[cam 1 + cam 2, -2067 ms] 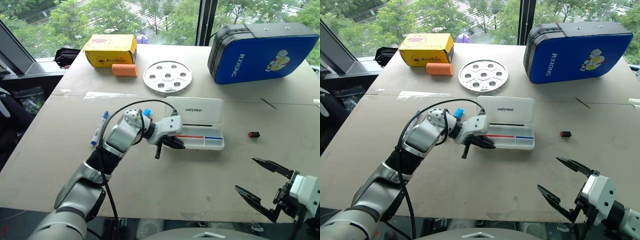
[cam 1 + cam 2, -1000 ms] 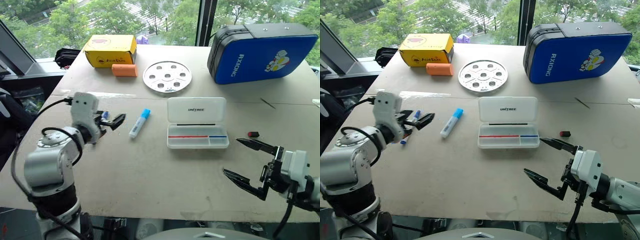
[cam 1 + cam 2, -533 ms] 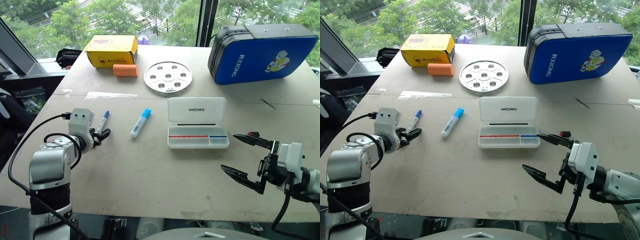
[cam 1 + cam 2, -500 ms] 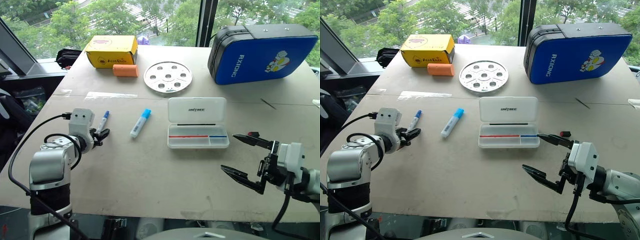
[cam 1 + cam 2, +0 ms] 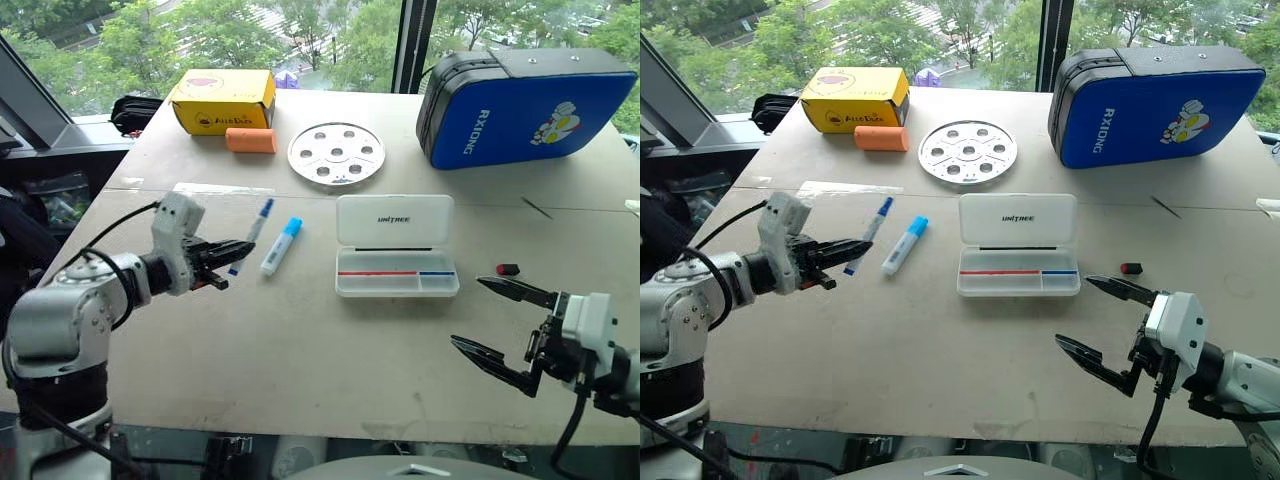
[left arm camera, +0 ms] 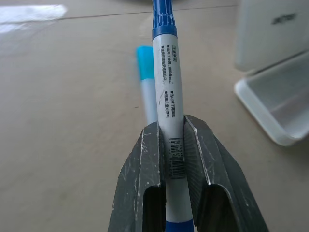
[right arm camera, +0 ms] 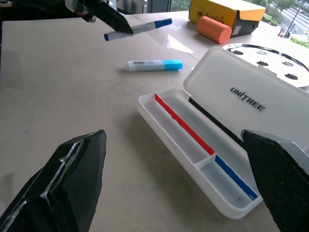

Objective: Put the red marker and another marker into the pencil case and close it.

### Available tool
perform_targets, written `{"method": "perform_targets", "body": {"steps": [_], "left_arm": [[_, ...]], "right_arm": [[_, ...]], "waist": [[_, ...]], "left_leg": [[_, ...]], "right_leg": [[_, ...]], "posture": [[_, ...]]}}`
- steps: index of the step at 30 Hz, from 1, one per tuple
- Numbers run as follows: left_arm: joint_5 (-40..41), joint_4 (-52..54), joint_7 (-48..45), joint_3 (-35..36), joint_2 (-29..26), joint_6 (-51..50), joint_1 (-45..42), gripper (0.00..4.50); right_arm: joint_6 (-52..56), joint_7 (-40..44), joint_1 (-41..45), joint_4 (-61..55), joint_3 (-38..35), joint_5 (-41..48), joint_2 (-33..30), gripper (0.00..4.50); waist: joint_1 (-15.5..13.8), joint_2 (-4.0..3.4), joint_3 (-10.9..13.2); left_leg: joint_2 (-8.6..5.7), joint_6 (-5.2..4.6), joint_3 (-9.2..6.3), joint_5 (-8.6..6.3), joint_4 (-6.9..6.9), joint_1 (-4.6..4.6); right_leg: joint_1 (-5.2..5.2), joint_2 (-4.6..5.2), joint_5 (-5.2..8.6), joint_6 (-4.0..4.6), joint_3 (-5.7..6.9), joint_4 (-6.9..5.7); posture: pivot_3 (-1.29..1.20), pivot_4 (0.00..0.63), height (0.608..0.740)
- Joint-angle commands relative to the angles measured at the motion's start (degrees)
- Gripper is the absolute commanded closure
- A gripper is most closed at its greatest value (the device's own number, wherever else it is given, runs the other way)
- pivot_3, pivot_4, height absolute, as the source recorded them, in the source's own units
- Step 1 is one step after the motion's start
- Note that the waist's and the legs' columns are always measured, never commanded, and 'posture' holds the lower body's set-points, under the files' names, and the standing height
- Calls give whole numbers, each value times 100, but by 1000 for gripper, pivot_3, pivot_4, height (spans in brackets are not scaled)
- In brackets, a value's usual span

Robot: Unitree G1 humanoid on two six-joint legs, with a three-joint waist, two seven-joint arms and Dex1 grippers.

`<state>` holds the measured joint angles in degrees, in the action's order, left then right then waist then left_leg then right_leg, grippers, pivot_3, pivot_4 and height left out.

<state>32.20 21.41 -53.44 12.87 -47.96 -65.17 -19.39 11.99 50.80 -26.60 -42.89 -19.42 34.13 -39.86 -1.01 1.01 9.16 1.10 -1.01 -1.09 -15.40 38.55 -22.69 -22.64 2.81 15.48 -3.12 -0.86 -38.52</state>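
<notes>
Left gripper [image 5: 222,254] clamped on blue marker [image 5: 250,220], pointing at open case [image 5: 396,262] off to its right; right gripper [image 5: 500,320] wide, empty.

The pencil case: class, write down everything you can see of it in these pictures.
The pencil case is slim, white, rectangular and looks like hard plastic. It lies open on the table, its hinged lid tipped back on the far side, showing dark "UNITREE" lettering. The shallow tray has a red-and-blue strip and a divider near the blue end, and holds no marker. No pincer touches it; the light-blue-capped marker lies apart on its left.
</notes>
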Motion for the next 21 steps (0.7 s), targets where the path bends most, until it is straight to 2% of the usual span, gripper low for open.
{"method": "perform_targets", "body": {"steps": [1,5,9,13,18,20,21], "left_arm": [[-290,-62,-723,-1738,-85,586,-1070,4483],[-1131,-1115,-1359,-3311,351,1622,-2411,4483],[-1908,-2356,-1721,-4234,945,2584,-3164,4483],[-2447,-3529,-1714,-4643,1762,3137,-3753,4483],[-2833,-4236,-1830,-4762,2190,3499,-3989,4483],[-2938,-4315,-1803,-4698,2262,3568,-3998,3464],[-2929,-4233,-1802,-4604,2234,3509,-3977,3150]], "right_arm": [[-183,91,-284,-216,-487,133,50,0],[-250,221,-612,-205,-914,201,78,0],[-310,380,-864,-171,-1325,276,103,0],[-335,539,-1074,-209,-1611,347,101,0],[-359,695,-1141,-127,-1823,362,61,0],[-358,774,-1108,-58,-1878,375,26,0],[-342,797,-1070,-41,-1887,393,2,0]], "waist": [[-48,-6,-2],[38,-4,-2],[102,-3,0],[69,1,4],[84,0,5],[83,0,5],[83,1,6]], "left_leg": [[-6,0,-1,0,0,0],[-29,-1,14,0,5,3],[-21,-3,44,0,4,2],[-21,-4,45,0,5,-6],[-20,-5,48,-1,5,-6],[-20,-5,47,-1,5,-5],[-20,-5,47,-1,5,-5]], "right_leg": [[2,1,0,0,1,0],[3,-4,0,-1,-14,-2],[-5,-18,2,-4,-21,-2],[-6,-18,4,-7,-17,0],[-7,-17,5,-8,-22,2],[-7,-17,5,-9,-21,2],[-7,-17,5,-9,-21,2]], "posture": [[0,150,740],[0,150,740],[0,150,740],[0,150,740],[0,150,740],[0,150,740],[0,150,740]]}}
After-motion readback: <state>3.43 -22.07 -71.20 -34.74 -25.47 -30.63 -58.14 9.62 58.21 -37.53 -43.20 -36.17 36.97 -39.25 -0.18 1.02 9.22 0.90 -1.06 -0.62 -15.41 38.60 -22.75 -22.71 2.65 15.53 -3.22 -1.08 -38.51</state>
